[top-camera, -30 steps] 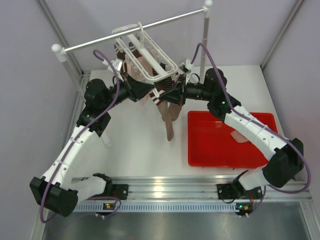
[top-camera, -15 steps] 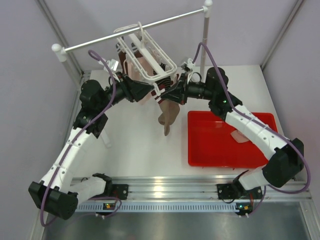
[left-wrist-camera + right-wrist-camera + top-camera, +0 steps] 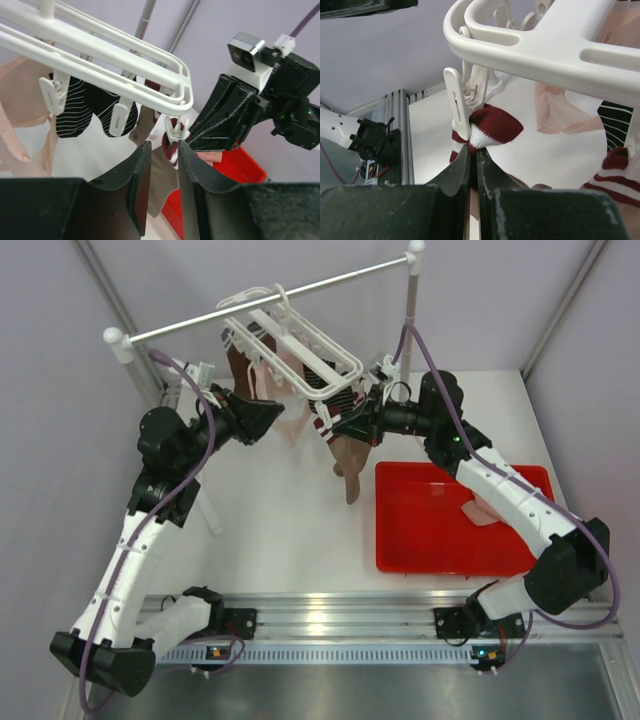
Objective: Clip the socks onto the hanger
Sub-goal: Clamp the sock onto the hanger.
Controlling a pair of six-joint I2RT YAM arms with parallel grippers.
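Fingers of the right gripper point(image 3: 473, 150) are pressed together, and they seem to pinch the lower edge of the dark red cuff of the brown sock point(image 3: 492, 127). They sit just under the white clip point(image 3: 461, 107) that bites the same cuff at a corner of the hanger point(image 3: 545, 45). Fingers of the left gripper point(image 3: 163, 150) stand apart with nothing between them, and they point at this clip from the 9 o'clock side, near but not touching. Seen from above, the hanger hangs on the rail point(image 3: 200, 322) at 12 o'clock of the table. The sock drops limp from its 4 o'clock corner, with its toe close to the red tray point(image 3: 381, 520), where one pink sock point(image 3: 482, 512) lies. I judge the brown sock as light and very soft, so it cannot be pushed, only pulled or carried. The thick cuff is the best place to take it, because there the clip gets enough cloth. The hanger probably swings freely, so a hard pull may tilt it or drag the cuff out.
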